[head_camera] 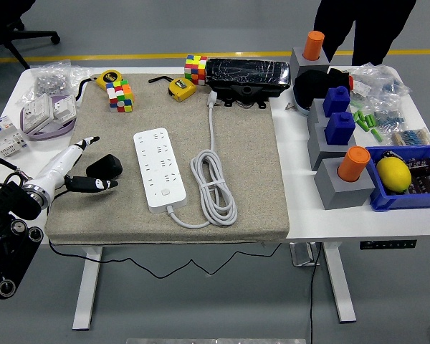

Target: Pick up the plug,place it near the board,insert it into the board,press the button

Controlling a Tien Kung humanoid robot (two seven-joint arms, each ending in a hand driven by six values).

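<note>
A black plug (104,166) lies on the beige mat (251,201), a little left of the white power strip (158,168). The strip runs lengthwise away from me, and its white cable (213,188) is coiled on its right side. My left hand (92,163) reaches in from the lower left. Its white, black-tipped fingers (77,150) are spread, one above the plug and one just below it. The plug rests on the mat between them, not lifted. Whether a finger touches it is unclear. My right hand is out of sight.
Two colourful cubes (120,95) and two yellow tape measures (181,88) lie at the mat's far edge beside a black wrapped box (247,73). Grey blocks with orange cylinders (352,166) and a blue bin with a lemon (394,173) stand on the right. A person (365,29) stands beyond the table.
</note>
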